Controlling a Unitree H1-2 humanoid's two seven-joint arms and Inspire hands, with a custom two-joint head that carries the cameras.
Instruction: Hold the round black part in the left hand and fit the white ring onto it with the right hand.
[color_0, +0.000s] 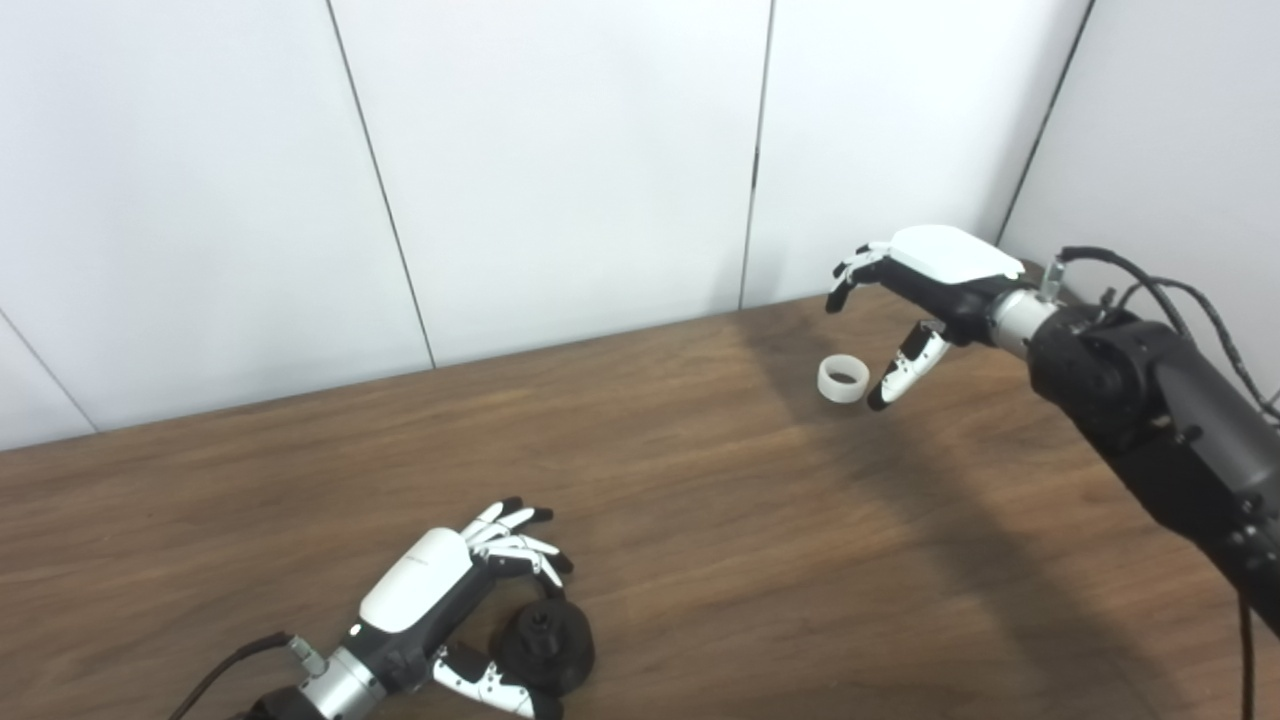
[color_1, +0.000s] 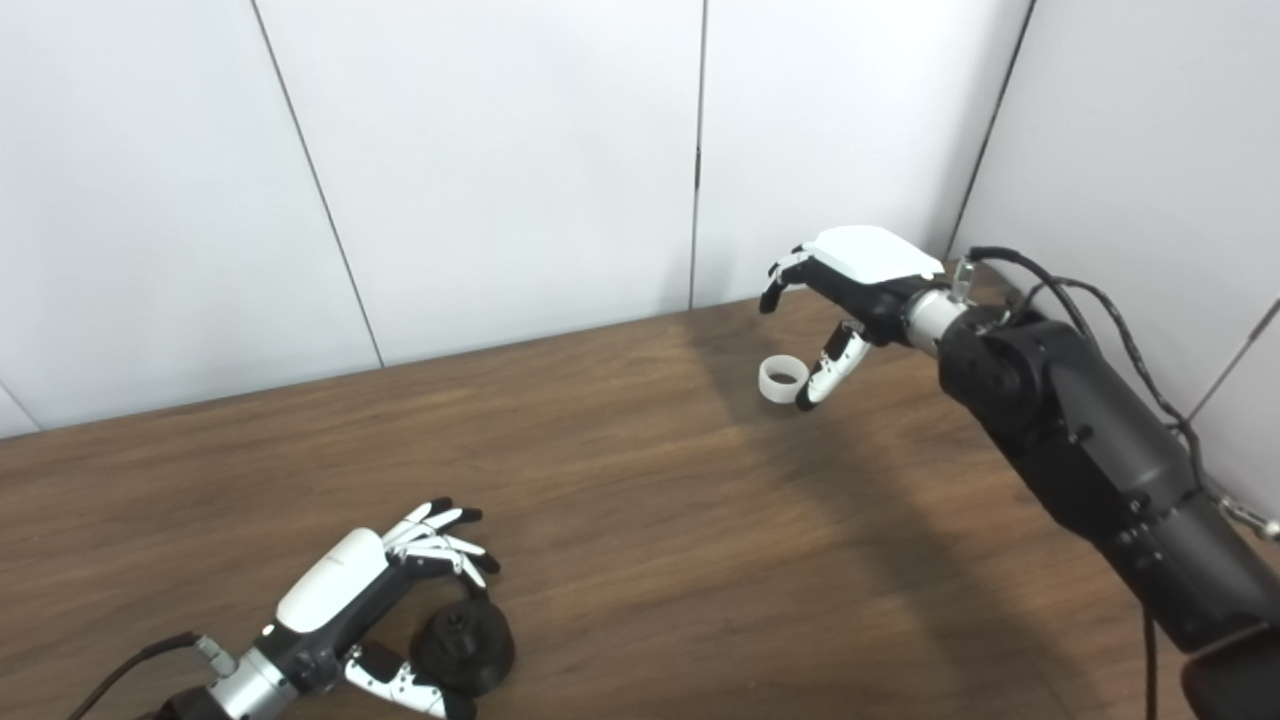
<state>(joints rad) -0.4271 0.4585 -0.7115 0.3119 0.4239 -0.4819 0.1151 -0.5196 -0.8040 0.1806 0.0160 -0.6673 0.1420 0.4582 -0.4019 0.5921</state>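
The round black part (color_0: 548, 644) rests on the wooden table (color_0: 700, 520) near the front left. My left hand (color_0: 455, 600) lies around it, fingers curved over its far side and thumb along its near side, spread and not clasped on it. The white ring (color_0: 843, 379) lies flat on the table at the back right. My right hand (color_0: 915, 290) hovers just above and right of the ring, open, fingers arched over its far side and thumb tip pointing down beside its right edge. It does not hold the ring.
White wall panels (color_0: 560, 170) stand behind the table's back edge and along the right side. My right forearm (color_0: 1160, 420) with its cables stretches over the table's right part.
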